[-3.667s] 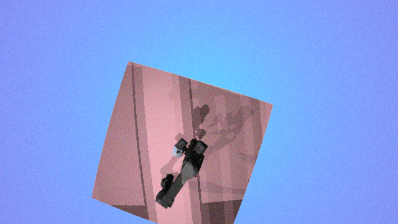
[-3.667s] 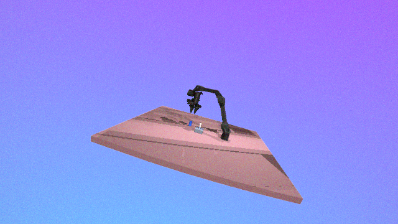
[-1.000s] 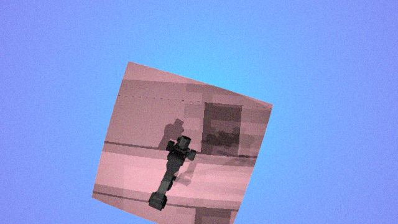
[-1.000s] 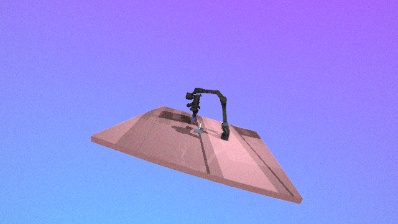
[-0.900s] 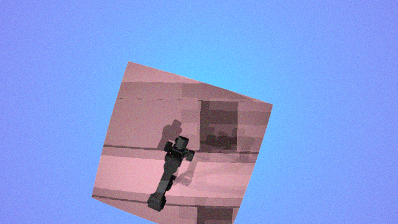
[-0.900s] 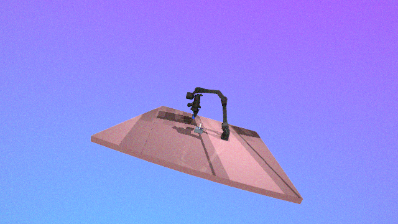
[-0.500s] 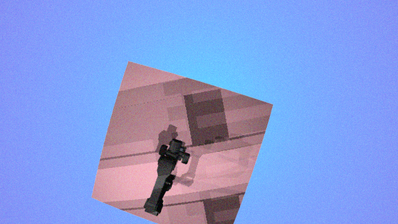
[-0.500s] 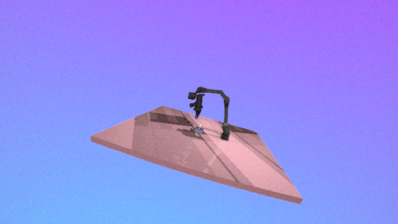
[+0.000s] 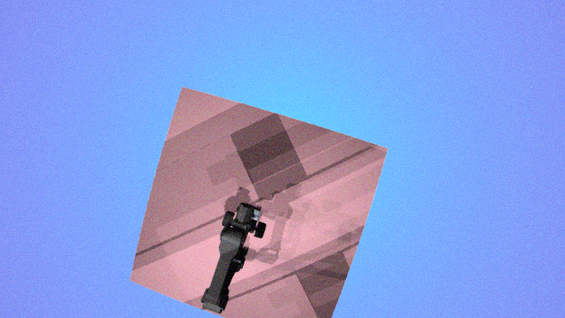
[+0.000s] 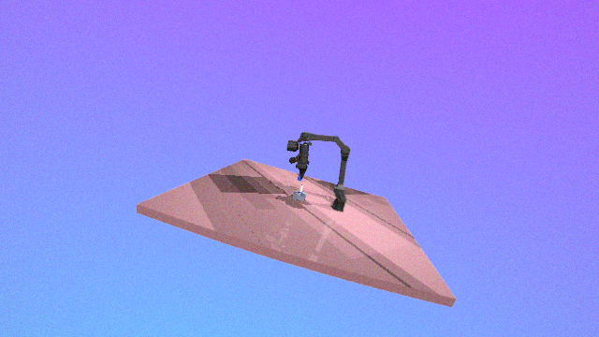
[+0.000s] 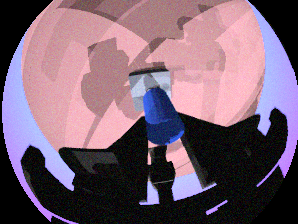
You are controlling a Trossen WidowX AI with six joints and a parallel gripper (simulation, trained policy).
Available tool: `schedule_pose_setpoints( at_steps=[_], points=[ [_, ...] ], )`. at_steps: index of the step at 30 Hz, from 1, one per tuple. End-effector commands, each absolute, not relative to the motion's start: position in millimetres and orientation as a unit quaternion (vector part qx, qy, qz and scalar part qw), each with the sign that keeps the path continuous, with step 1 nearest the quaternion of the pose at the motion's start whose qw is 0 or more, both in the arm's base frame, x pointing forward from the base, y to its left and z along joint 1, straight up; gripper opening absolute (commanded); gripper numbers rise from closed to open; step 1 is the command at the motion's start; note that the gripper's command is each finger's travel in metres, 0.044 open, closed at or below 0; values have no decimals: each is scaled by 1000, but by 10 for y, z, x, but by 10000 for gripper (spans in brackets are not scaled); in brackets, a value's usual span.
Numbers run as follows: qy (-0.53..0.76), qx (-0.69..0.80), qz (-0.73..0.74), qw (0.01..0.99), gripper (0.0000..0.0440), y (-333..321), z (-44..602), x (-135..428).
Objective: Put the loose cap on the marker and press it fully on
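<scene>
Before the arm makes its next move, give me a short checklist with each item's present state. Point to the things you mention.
1. Claw (image 10: 300,177) (image 11: 166,131) shut on the blue cap (image 10: 299,178) (image 11: 163,117): ok.
2. Cap held clear above the marker (image 10: 301,187): ok, a gap shows in the exterior view.
3. Marker upright in the holder block (image 9: 257,215) (image 10: 299,197) (image 11: 137,90): ok, it stands up from the block.
4. Cap lined up exactly over the marker tip: cannot tell; the cap hides the marker in the wrist view.
5. Cap pressed fully onto the marker: not ok, the two are apart.
</scene>
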State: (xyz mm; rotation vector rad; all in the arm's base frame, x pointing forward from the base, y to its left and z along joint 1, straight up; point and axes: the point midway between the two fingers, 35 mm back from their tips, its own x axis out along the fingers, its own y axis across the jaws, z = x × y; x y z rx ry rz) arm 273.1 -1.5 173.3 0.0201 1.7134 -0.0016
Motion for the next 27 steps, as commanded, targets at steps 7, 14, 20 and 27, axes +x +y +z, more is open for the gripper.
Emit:
schedule_pose_setpoints(
  at_steps=[7,14,20,27],
  points=[
    [761,7,4,649,0,6,1684,2583],
    [760,6,3,650,0,4,1645,2532],
    [763,6,2,647,0,-6,1562,2503],
    [767,6,3,642,0,-13,1428,2474]
  ],
)
